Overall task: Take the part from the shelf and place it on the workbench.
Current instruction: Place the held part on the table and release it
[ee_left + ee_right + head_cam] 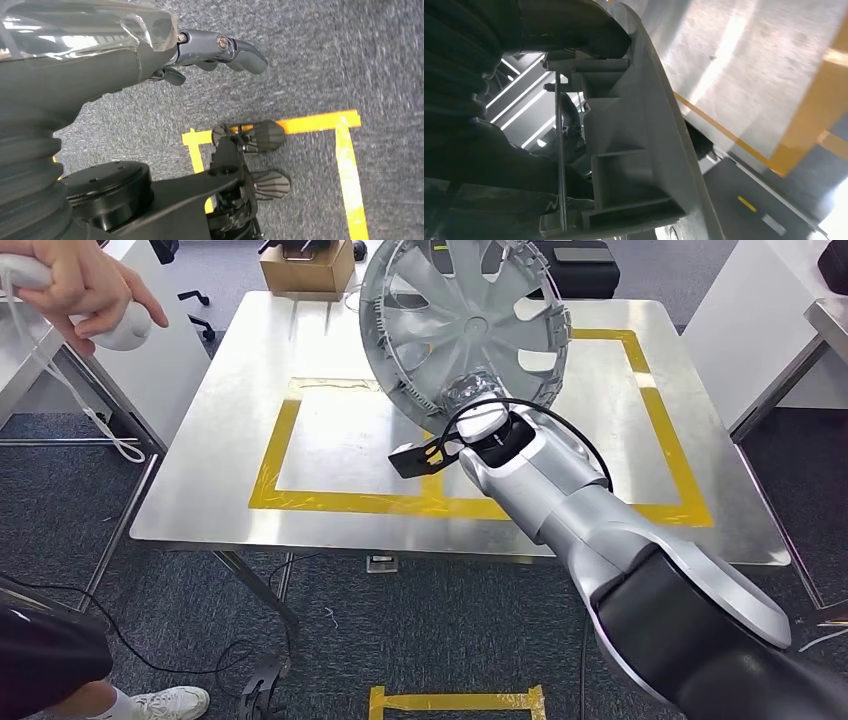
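Right arm [640,570] is filling the lower right of your head view, and its right hand [478,422] is gripping the wheel cover [465,325] at the lower rim, holding it tilted up over the workbench [220,440], w/ yellow tape [350,502] marking squares beneath it. You're handling a thin, stiff plastic disc: prob. light, smooth-faced and slippery, and I'd judge the spokes and rim clips fragile. The rim, where the hand is taking it now, looks the safest hold. Right wrist view is giving you what the head view isn't: the cover's ribbed back edge [634,150] close up, w/ bench surface [749,65] just beyond it. Left hand [220,50] is hanging over carpet, fingers curled in on nothing.
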Controlling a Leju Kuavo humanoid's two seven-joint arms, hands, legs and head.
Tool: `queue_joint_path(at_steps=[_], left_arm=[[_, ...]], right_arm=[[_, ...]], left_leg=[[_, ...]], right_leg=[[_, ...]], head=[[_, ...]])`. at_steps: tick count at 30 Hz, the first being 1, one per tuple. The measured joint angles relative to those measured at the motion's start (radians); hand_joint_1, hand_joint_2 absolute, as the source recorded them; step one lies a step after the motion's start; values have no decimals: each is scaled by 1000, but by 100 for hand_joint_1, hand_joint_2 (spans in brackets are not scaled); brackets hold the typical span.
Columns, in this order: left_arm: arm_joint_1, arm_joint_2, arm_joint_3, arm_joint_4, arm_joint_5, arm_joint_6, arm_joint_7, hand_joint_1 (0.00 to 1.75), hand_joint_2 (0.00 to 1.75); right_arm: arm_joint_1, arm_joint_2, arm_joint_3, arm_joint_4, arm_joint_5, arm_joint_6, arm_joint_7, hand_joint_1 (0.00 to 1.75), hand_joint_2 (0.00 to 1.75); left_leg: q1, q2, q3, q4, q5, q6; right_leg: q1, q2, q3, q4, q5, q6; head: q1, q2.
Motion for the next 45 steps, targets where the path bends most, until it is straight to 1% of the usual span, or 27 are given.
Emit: queue_joint_path(at_steps=[2,3,6,7,8,9,11,12,13,15,17,19,21,22,23,24,26,28,31,33,37,38,39,40,42,44,45], left_arm=[[0,1,0,0,0,0,1,0,175],[0,1,-1,0,0,0,2,0,175],[0,1,-1,0,0,0,2,0,175],[0,1,-1,0,0,0,2,0,175],[0,1,-2,0,0,0,2,0,175],[0,1,-2,0,0,0,2,0,175],[-1,3,-2,0,0,0,2,0,175],[-2,4,-2,0,0,0,2,0,175],[-3,5,-2,0,0,0,2,0,175],[-4,5,-2,0,1,0,3,0,175],[-3,4,-2,0,4,0,3,0,175],[-4,4,-2,0,10,2,2,0,175],[-3,3,-2,0,17,6,-1,0,175],[-2,3,-2,0,19,7,-2,0,175],[0,3,-2,0,20,8,-4,0,175],[2,3,-2,0,20,8,-6,0,175],[4,3,-3,0,20,7,-12,0,175],[4,4,-3,0,20,3,-19,0,175],[4,8,-6,1,19,-1,-23,0,175],[4,11,-8,1,19,-1,-25,0,175],[2,12,-9,2,19,-1,-26,0,175],[3,12,-10,2,19,-1,-26,0,175],[3,12,-10,2,19,-1,-26,0,175],[3,13,-10,2,19,-1,-28,0,175],[2,17,-10,2,19,0,-35,0,175],[1,22,-11,2,19,1,-44,0,175],[1,24,-12,2,20,1,-48,0,175]], right_arm=[[-1,-17,-7,2,3,0,3,175,175],[-2,-22,-10,3,4,0,3,175,175],[-3,-33,-14,4,7,0,3,175,175],[-3,-36,-14,5,7,0,3,175,175],[-2,-38,-14,6,6,0,3,175,175],[-2,-40,-14,7,6,0,3,175,175],[-4,-42,-15,8,7,0,4,175,175],[-5,-43,-15,8,8,0,7,175,175],[-6,-45,-16,8,8,0,11,175,175],[-7,-52,-16,10,11,1,19,175,175],[-6,-64,-17,13,13,0,22,175,175],[-10,-83,-19,16,17,-4,22,175,175],[-14,-110,-20,22,20,-10,24,175,175],[-14,-126,-20,27,20,-13,25,175,175],[-15,-141,-21,32,20,-15,27,175,175],[-15,-157,-24,37,20,-16,28,175,175],[-19,-187,-31,43,21,-17,29,175,175],[-23,-214,-36,47,23,-19,27,175,175],[-23,-247,-39,54,25,-21,18,175,175],[-23,-260,-42,57,25,-21,15,175,175],[-22,-267,-44,61,25,-21,15,175,175],[-21,-269,-44,63,25,-21,15,175,175],[-21,-270,-44,64,25,-21,15,175,175],[-21,-270,-44,65,25,-21,15,175,175],[-22,-273,-45,66,26,-20,15,175,175],[-22,-278,-45,67,28,-19,13,175,175],[-21,-283,-45,68,29,-18,12,175,175]], left_leg=[[3,1,-10,18,-15,-11],[4,2,-26,52,-37,-16],[10,3,-113,237,-118,-30],[11,3,-134,277,-126,-32],[12,3,-140,282,-115,-31],[12,3,-125,246,-87,-29],[9,3,-59,109,-20,-15],[6,4,-30,52,-1,-7],[2,4,-12,16,7,0],[-3,4,-5,1,3,6],[2,4,0,-11,9,13],[7,5,5,-23,16,23],[5,4,4,-24,18,26],[5,1,4,-23,18,26],[5,-1,5,-22,18,26],[5,-4,5,-21,17,25],[5,-8,3,-14,14,20],[0,-9,-2,-4,9,11],[0,-9,-7,0,7,-2],[4,-6,-20,28,-15,-12],[7,2,-129,264,-124,-27],[7,3,-142,287,-124,-25],[5,3,-136,272,-106,-20],[3,3,-113,220,-74,-10],[-8,4,-45,87,-14,21],[-20,6,-7,18,1,44],[-23,7,-2,11,-1,49]], right_leg=[[-6,1,3,-4,3,-11],[-11,1,5,-6,5,-17],[-11,3,6,-6,5,-25],[-11,4,6,-5,5,-25],[-10,5,7,-5,5,-25],[-9,7,8,-5,4,-25],[-7,10,9,-5,4,-25],[-4,12,7,-5,4,-23],[-2,12,4,-5,4,-20],[-1,11,-1,-6,6,-12],[-1,9,-10,5,-2,-4],[-1,6,-48,80,-39,-5],[-3,5,-109,215,-90,-8],[-5,5,-133,265,-103,-5],[-8,5,-141,281,-102,2],[-11,4,-129,255,-86,12],[-17,-1,-63,119,-35,29],[-16,-5,-12,21,-6,27],[-13,-4,-2,5,1,8],[-18,-3,0,3,3,-3],[-14,2,2,3,3,-15],[-11,3,2,3,3,-15],[-7,4,3,3,2,-16],[-3,6,4,3,2,-16],[3,8,6,2,1,-17],[1,8,3,0,2,-14],[1,7,2,-2,4,-12]], head=[[-1,0],[-1,0],[-1,0],[-2,0],[-2,0],[-2,0],[-1,0],[-1,0],[-1,0],[-2,0],[-2,0],[-1,0],[0,0],[0,0],[0,0],[1,0],[1,0],[0,0],[0,0],[-2,0],[-4,0],[-4,0],[-4,0],[-4,0],[-2,0],[-2,0],[-2,0]])
